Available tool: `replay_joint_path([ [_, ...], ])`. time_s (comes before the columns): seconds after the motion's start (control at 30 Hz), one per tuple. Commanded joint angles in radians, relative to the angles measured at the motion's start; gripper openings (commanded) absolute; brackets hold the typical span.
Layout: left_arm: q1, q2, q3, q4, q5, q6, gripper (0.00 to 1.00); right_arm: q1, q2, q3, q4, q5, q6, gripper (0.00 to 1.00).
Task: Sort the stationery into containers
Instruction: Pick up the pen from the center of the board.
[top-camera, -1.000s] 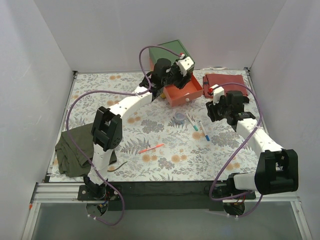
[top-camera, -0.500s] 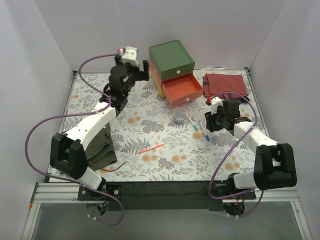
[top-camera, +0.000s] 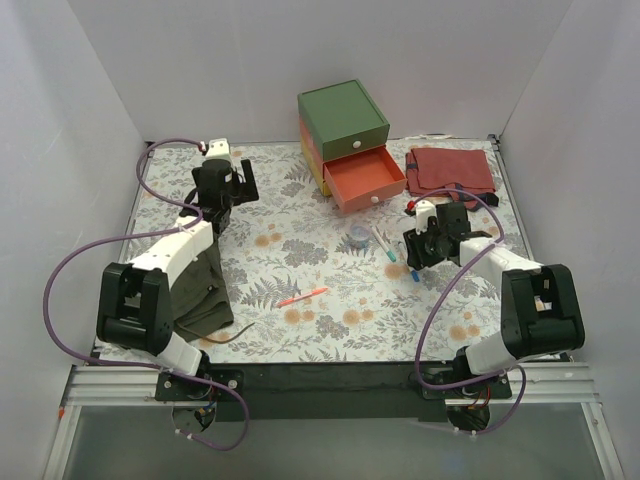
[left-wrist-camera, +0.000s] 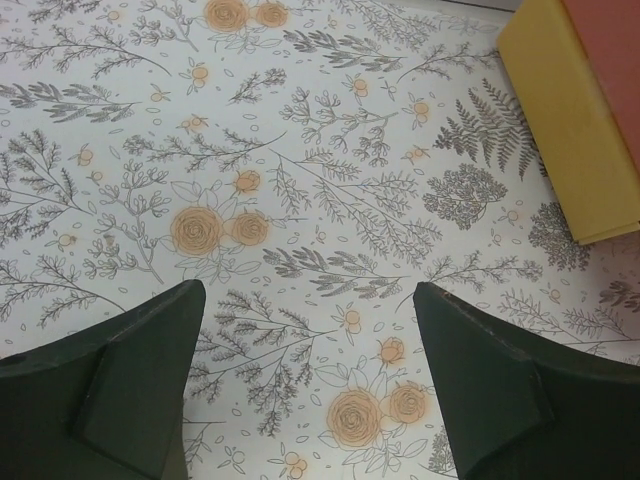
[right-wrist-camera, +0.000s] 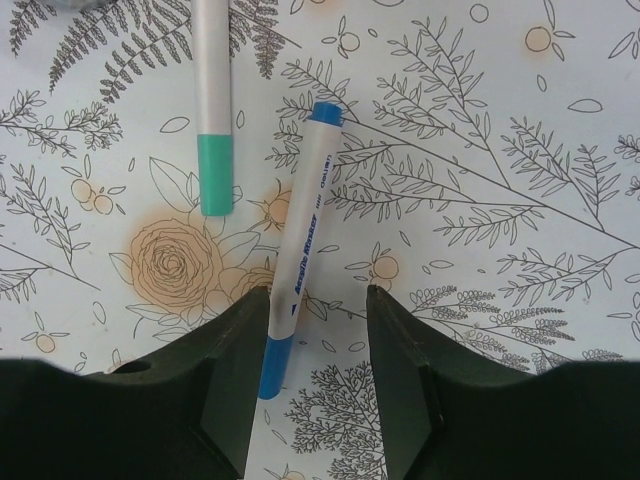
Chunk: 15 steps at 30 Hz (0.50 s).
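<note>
The drawer box stands at the back, with a green top, an open salmon-red drawer and a yellow bottom layer. A grey-blue tape roll, a white teal-tipped pen, a white blue-tipped pen and a pink-red pen lie on the floral mat. My right gripper is open and low over the mat. The blue-tipped pen lies between its jaws against the left finger, and the teal-tipped pen lies just ahead. My left gripper is open and empty over bare mat, left of the box.
A folded red cloth lies right of the box. An olive-green cloth lies at the left front under my left arm. Purple cables loop beside both arms. White walls close in the mat on three sides.
My left arm has swung away from the open drawer to the back left and come down partway toward the mat. My right gripper has moved down and left onto the blue-tipped pen.
</note>
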Motion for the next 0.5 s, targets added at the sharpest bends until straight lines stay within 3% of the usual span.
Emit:
replay_joint_path([
  [0.0,0.021,-0.022,-0.006,-0.036,-0.002,-0.030,0.87,0.012,0.014,0.049,0.005,-0.019,0.022,0.53],
  [0.3,0.030,-0.031,-0.009,-0.048,-0.010,-0.029,0.87,0.032,0.110,0.054,0.013,0.025,0.034,0.53],
  [0.37,0.030,-0.034,-0.012,-0.048,-0.011,-0.029,0.87,0.031,0.124,0.055,0.013,0.031,0.028,0.49],
  [0.47,0.029,-0.038,-0.018,-0.048,-0.010,-0.032,0.86,0.032,0.129,0.044,0.010,0.011,0.007,0.30],
])
